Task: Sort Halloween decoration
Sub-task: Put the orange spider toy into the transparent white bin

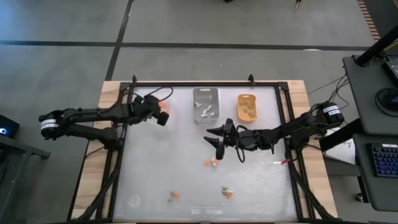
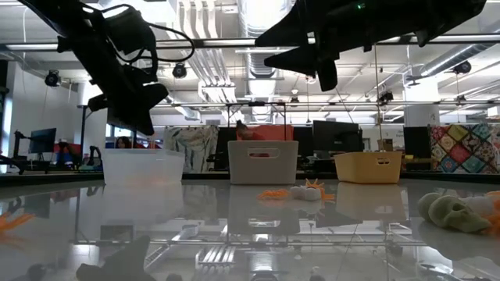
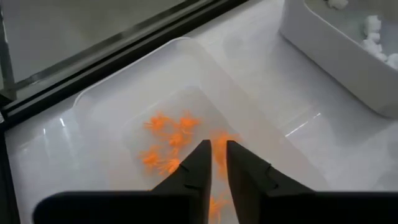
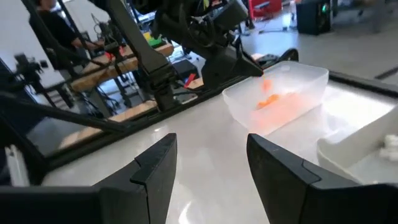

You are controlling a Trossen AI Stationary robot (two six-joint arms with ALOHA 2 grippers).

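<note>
My left gripper [image 3: 217, 152] hangs over the clear tray [image 3: 186, 112] at the table's far left, pointing slantwise down into it. Its fingertips stand a narrow gap apart with nothing between them. Several orange Halloween decorations [image 3: 168, 140] lie on that tray's floor. My right gripper [image 4: 211, 155] hovers open and level over the table's middle [image 1: 211, 138], holding nothing. Loose decorations lie on the table: a small cluster just near of the right gripper, and others [image 1: 175, 196] [image 1: 227, 193] close to the near edge.
A grey tray [image 1: 205, 106] with white pieces and an orange-yellow tray [image 1: 247, 107] with tan pieces stand in a row beside the clear tray [image 1: 155, 107] at the far edge. A black frame [image 1: 205, 83] rims the table. Bare tabletop lies at the near left.
</note>
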